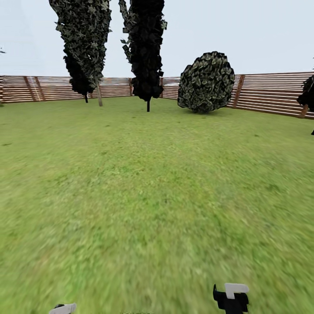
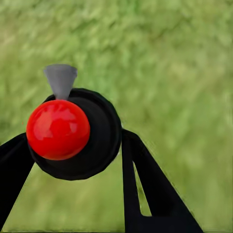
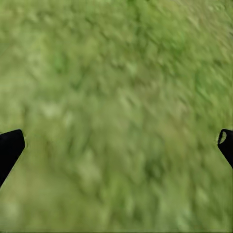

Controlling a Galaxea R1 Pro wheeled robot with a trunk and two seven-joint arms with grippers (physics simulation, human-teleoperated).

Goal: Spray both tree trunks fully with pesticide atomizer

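A: Count, left to right?
B: Head view, along the fence [image 1: 270, 91]: one leafy tree with a pale thin trunk [image 1: 85, 39], a dark one tucked against it, one near-black thin-stemmed tree [image 1: 146, 48] right of that, one round bush [image 1: 206, 82] further right, one dark plant [image 1: 308, 93] cut off at the fence's right end. Lawn [image 1: 152, 196] everywhere in front.

A: Atomizer?
B: One pesticide atomizer [image 2: 73, 131], seen top-down in the left wrist view: red cap, black body, grey nozzle. It sits between the two black fingers [image 2: 145, 189] of the left end effector [image 2: 73, 160], which is clamped on it, above grass.

A: Right side?
B: Right end effector [image 3: 116, 145]: two finger tips at opposite frame edges, spread wide, nothing between them but grass. In the head view its black-and-white body [image 1: 231, 298] pokes in low over the lawn; a pale bit of the left arm [image 1: 63, 308] sits low left.

A: Any labels, text?
B: None readable. The atomizer's label side isn't facing any camera.
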